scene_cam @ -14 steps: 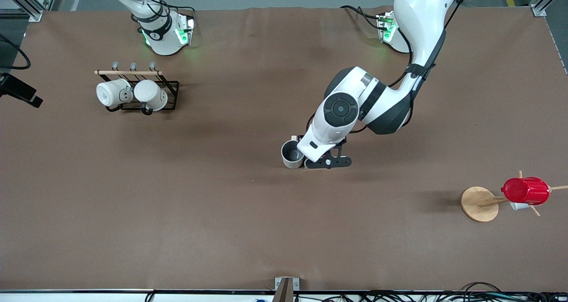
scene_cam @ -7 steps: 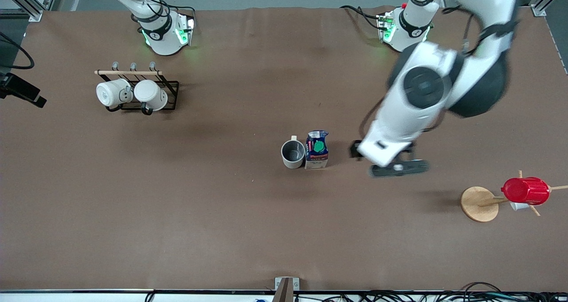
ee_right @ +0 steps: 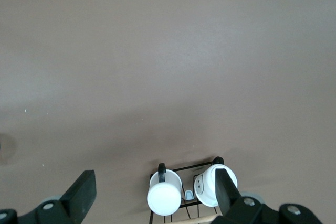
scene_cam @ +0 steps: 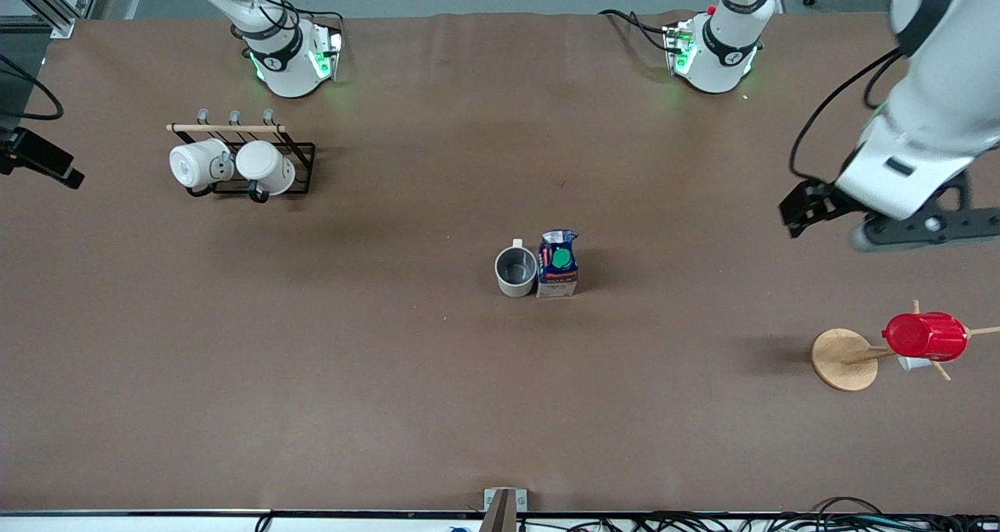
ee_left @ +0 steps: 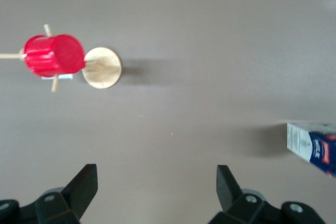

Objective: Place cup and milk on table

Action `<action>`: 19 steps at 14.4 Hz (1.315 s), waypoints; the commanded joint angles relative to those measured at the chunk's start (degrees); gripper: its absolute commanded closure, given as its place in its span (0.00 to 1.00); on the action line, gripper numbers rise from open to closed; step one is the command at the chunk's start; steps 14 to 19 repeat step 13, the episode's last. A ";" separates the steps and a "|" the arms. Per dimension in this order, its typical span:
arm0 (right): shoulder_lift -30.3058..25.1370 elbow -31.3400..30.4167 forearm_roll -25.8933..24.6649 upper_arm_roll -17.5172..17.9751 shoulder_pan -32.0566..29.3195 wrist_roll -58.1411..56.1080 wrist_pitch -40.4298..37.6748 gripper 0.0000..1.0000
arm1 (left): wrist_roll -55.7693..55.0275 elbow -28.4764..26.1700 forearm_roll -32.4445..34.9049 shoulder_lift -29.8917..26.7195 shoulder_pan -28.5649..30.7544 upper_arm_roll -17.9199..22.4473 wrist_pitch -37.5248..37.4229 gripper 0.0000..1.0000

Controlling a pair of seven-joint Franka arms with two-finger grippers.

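Presently: cup (scene_cam: 516, 272) and milk (scene_cam: 558, 264) upright, touching, mid-surface (scene_cam: 391, 376); left gripper (ee_left: 156, 182), fingers spread and empty, high over open table between the milk and the cup tree; right gripper (ee_right: 156, 188), likewise spread, waits above the mug rack (scene_cam: 269, 157).

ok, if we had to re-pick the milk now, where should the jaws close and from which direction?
Probably from straight above, closing across the body of the milk below its gable, on the faces nearer to and farther from the front camera. It stands upright, and the cup sits tight against the side toward the right arm's end of the table, leaving no finger room there.
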 commanded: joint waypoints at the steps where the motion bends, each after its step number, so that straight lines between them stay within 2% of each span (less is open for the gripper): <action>1: -0.85 -0.86 1.02 0.07 -0.50 -2.06 0.02 0.00 | 2.93 -2.22 -2.92 -4.14 2.62 -0.53 -2.74 0.00; 2: -0.85 -0.86 0.94 0.07 -0.42 -1.97 0.02 0.00 | 4.77 -3.27 -4.06 -5.28 2.71 0.16 -3.27 0.00; 4: -0.85 -0.69 0.93 0.07 -0.33 -1.97 0.02 0.00 | 10.30 -5.72 -7.48 -8.00 1.31 5.24 -3.54 0.00; 7: -0.85 -0.60 0.85 -0.10 -0.24 -2.06 0.11 0.00 | 13.76 -12.04 -9.78 -13.27 -1.85 9.65 -3.45 0.00; 10: -0.85 -0.60 0.76 -0.19 0.11 -1.97 0.11 0.00 | 14.02 -12.16 -9.44 -14.08 -2.38 10.10 -4.93 0.00; 12: -0.76 -0.60 0.76 -0.28 0.02 -2.06 0.11 0.00 | 13.76 -11.98 -8.47 -14.08 -5.36 12.29 -5.29 0.00; 19: -0.76 -0.60 0.76 -0.28 0.02 -2.06 0.02 0.00 | 13.84 -11.98 -8.38 -14.08 -5.29 12.21 -5.29 0.00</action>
